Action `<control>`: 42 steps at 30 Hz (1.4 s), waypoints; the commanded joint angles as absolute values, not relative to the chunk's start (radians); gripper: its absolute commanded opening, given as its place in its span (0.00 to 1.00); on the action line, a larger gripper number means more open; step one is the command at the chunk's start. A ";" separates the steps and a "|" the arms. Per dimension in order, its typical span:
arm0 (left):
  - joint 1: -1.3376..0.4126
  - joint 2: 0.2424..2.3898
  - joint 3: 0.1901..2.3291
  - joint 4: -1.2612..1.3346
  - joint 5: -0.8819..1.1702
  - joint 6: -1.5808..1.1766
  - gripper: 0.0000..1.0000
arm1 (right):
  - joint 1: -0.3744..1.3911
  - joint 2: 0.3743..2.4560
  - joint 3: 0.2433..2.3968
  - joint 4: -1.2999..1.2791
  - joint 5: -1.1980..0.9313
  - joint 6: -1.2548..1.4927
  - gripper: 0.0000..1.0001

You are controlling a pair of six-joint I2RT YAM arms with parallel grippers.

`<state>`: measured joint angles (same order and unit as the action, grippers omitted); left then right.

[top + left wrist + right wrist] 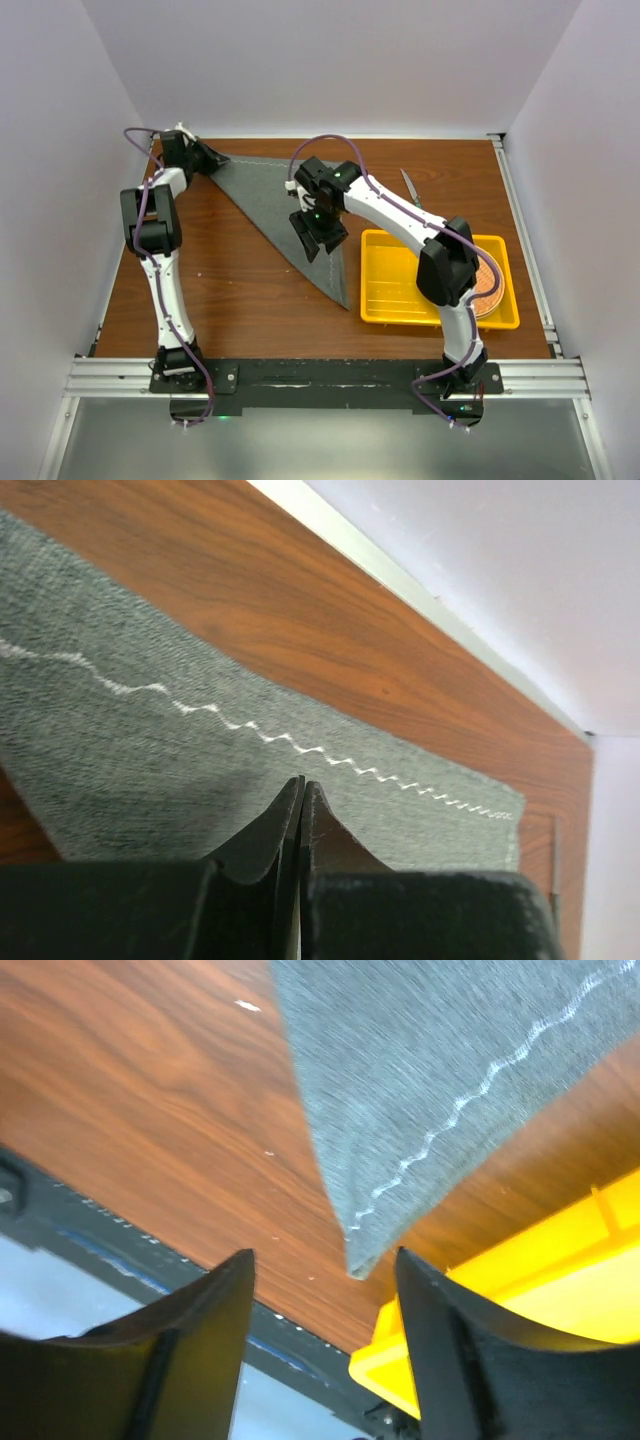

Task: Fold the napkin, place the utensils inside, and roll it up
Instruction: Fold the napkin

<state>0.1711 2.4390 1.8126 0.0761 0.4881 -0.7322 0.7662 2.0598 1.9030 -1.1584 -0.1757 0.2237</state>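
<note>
The dark grey napkin point(270, 200) lies folded into a triangle on the wooden table, its long point reaching toward the tray. My left gripper point(213, 158) is at the napkin's far left corner. In the left wrist view its jaws point(302, 782) are shut, tips down on the cloth point(150, 750) near the stitched edge. My right gripper point(320, 235) hovers open over the napkin's right side. In the right wrist view point(322, 1255) it is empty, with the napkin's near point point(430, 1080) below. One thin teal utensil point(410, 187) lies on the table behind the tray.
A yellow tray point(400, 290) stands at the right, also in the right wrist view point(540, 1260). The round orange-brown mat point(490, 285) lies in it, partly hidden by the right arm. White walls enclose the table's far and side edges.
</note>
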 commanded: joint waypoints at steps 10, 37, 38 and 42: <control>0.187 2.539 1.858 0.227 0.496 -0.876 0.00 | 0.764 2.134 1.724 -1.057 -0.203 0.198 0.34; 0.213 2.531 1.996 0.037 0.391 -0.765 0.00 | 0.758 2.230 1.915 -1.115 -0.203 0.176 0.43; 0.213 2.530 1.988 0.026 0.381 -0.753 0.00 | 0.758 2.229 1.907 -1.108 -0.202 0.176 0.42; 0.227 2.526 1.970 -0.052 0.316 -0.704 0.00 | 0.759 2.203 1.821 -1.057 -0.224 0.199 0.41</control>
